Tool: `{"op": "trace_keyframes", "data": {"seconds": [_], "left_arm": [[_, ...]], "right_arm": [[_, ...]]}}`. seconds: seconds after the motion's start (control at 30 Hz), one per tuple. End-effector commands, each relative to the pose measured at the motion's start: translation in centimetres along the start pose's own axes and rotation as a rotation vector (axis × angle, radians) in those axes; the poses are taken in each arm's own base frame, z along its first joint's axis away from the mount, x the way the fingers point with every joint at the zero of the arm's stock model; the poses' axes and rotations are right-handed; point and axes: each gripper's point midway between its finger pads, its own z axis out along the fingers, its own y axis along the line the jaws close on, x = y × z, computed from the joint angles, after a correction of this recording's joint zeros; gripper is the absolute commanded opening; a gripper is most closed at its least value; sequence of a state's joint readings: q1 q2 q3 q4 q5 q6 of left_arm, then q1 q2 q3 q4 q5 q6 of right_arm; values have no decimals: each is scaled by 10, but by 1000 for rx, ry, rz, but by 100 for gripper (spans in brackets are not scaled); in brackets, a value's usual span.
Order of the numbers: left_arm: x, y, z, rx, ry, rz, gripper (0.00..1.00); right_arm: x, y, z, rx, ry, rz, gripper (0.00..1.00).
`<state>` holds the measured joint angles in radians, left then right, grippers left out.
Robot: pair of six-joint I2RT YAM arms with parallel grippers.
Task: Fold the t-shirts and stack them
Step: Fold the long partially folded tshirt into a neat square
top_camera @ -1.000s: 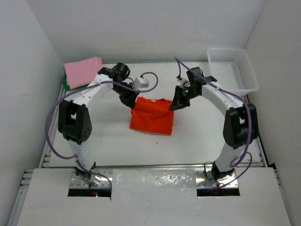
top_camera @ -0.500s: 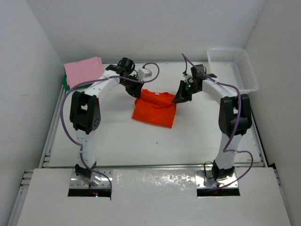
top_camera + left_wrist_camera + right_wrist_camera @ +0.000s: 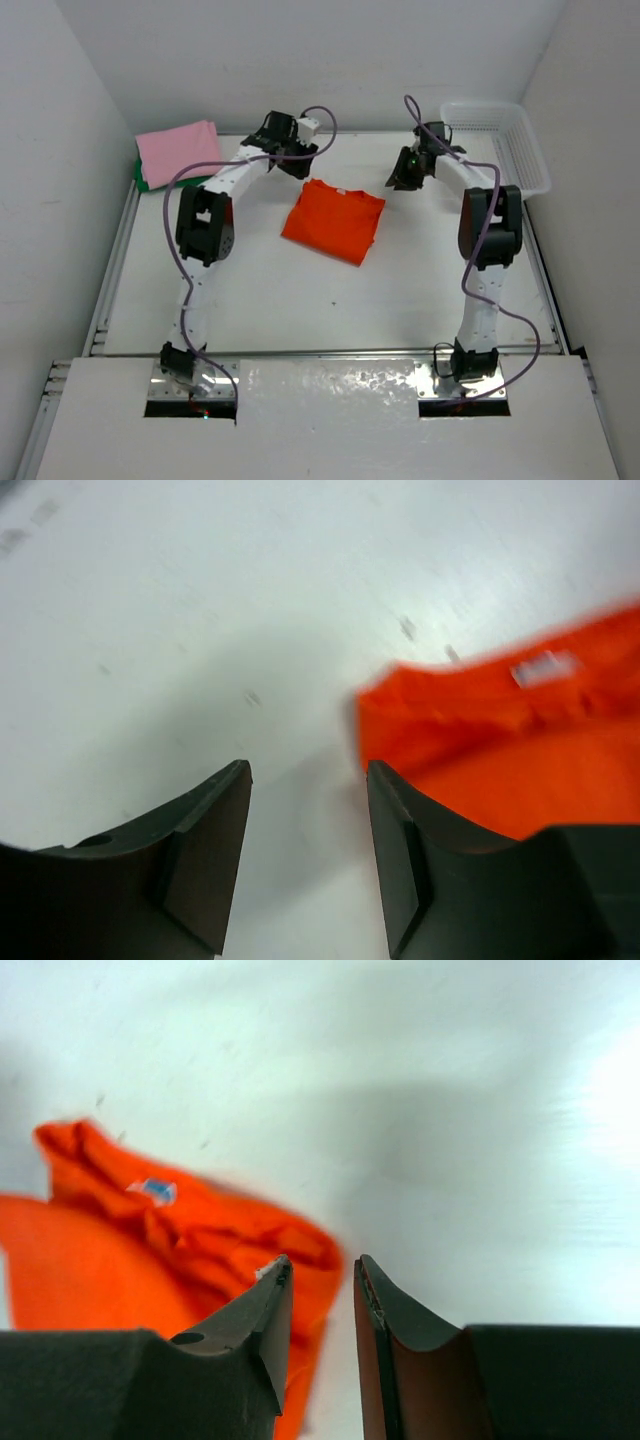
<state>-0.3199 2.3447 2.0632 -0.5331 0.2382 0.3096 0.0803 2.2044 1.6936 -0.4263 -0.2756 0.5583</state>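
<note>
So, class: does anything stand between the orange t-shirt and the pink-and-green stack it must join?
No object lies on the table between the orange t-shirt and the pink t-shirt topping the stack. Only the left arm crosses that line in the top view.

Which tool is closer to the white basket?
Right. The right tool hangs just left of the basket; the left tool is farther left, past the orange shirt.

Folded t-shirt [image 3: 333, 221] at centre of the bench [image 3: 250, 290], stack of two t-shirts [image 3: 178, 151] in the upper left corner, basket [image 3: 522, 150] in the upper right corner, left gripper [image 3: 300, 168] just above the folded t-shirt's left end, right gripper [image 3: 398, 182] off its upper right
</note>
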Motion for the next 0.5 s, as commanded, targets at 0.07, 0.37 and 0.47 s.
{"op": "trace_keyframes", "data": {"seconds": [0.07,0.37,0.47], "left_arm": [[-77,73,-33,-209,-205,-126,48],[-49,-64,-93,287,-211,9,42],[-20,-72,-63,323,-129,-37,38]], "right_arm": [[-56,16,-62,63,-245,-214,27],[63,76,-65,-164,-124,-288,9],[63,77,-46,-174,-98,-217,6]]}}
